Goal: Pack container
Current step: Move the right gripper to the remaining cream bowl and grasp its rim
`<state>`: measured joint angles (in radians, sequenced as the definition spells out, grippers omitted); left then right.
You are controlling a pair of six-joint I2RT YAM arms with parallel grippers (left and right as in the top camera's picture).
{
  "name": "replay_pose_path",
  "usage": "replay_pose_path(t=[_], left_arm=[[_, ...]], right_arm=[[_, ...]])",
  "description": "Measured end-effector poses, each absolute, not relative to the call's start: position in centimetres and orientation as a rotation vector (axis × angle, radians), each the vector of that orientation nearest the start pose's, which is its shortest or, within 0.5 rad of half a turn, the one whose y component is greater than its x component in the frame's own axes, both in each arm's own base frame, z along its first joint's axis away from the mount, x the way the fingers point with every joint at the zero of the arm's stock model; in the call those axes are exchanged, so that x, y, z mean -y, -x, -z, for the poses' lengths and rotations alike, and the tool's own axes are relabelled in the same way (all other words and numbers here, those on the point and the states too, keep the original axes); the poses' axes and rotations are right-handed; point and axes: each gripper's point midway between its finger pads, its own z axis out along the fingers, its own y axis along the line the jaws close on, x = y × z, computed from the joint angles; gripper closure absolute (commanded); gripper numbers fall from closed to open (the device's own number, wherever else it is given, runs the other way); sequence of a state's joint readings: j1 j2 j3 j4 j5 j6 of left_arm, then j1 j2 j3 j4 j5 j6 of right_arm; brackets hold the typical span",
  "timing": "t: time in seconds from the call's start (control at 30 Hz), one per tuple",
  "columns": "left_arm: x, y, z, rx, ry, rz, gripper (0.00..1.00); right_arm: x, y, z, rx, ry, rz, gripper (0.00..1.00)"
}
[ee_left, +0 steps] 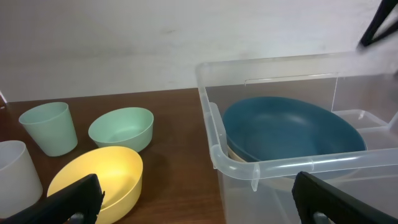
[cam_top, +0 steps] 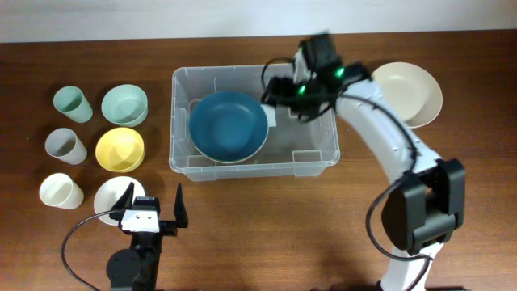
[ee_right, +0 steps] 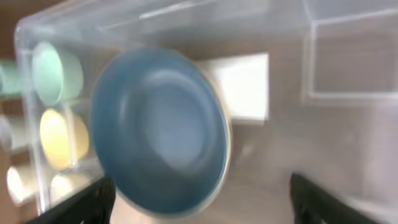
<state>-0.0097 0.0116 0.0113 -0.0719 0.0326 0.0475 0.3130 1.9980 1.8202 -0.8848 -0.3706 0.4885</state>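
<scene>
The clear plastic container [cam_top: 315, 158] stands mid-table. A blue bowl [cam_top: 229, 125] lies in its left half, tilted a little, with something beige just showing under it in the left wrist view. My right gripper [cam_top: 276, 93] hangs over the container's back middle, beside the bowl's right rim. It is open and empty [ee_right: 199, 202], with the blue bowl [ee_right: 158, 134] in front of its fingers. My left gripper [cam_top: 153, 212] is open and empty near the front edge, left of the container [ee_left: 273, 167]. It faces the gap between the yellow bowl and the container.
Left of the container stand a green cup [cam_top: 73, 103], green bowl [cam_top: 124, 105], grey cup [cam_top: 65, 145], yellow bowl [cam_top: 119, 149], white cup [cam_top: 60, 190] and white bowl [cam_top: 109, 194]. A cream bowl [cam_top: 408, 93] sits at the right.
</scene>
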Motion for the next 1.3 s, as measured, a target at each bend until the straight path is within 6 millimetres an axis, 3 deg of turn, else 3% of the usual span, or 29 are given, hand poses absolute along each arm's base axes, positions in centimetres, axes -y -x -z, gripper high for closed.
replay_pose_path(t=[0.17, 0.23, 0.3, 0.4, 0.5, 0.6, 0.77, 0.93, 1.3], left_arm=[[0.8, -24.6, -15.9, -1.641, -0.072, -0.002, 0.01], [0.8, -24.6, -15.9, -1.641, -0.072, -0.002, 0.01], [0.8, -24.6, -15.9, -1.641, -0.072, -0.002, 0.01], [0.8, -24.6, -15.9, -1.641, -0.072, -0.002, 0.01], [0.8, -24.6, -15.9, -1.641, -0.072, -0.002, 0.01], [0.8, -24.6, -15.9, -1.641, -0.072, -0.002, 0.01], [0.8, -24.6, -15.9, -1.641, -0.072, -0.002, 0.01], [0.8, -24.6, -15.9, -1.641, -0.072, -0.002, 0.01], [0.8, -24.6, -15.9, -1.641, -0.072, -0.002, 0.01]], right_arm=[[-14.3, -48.5, -26.2, -2.548, -0.208, -0.578, 0.05], [-9.5, -49.2, -29.2, -2.480, -0.330, -0.511, 0.05], [-4.7, -49.2, -30.8, -2.435, -0.460, -0.448, 0.01], [2.5, -47.9, -30.3, -2.428, -0.683, -0.361, 0.00], [9.1, -46.0, -28.3, -2.436, -0.904, -0.279, 0.00], [13.3, -44.5, -25.2, -2.454, -1.067, -0.231, 0.00], [15.9, -43.6, -18.1, -2.530, -1.214, -0.209, 0.00], [16.2, -43.4, -12.1, -2.603, -1.271, -0.206, 0.00], [16.7, -44.8, -7.5, -2.618, -1.279, -0.207, 0.00]])
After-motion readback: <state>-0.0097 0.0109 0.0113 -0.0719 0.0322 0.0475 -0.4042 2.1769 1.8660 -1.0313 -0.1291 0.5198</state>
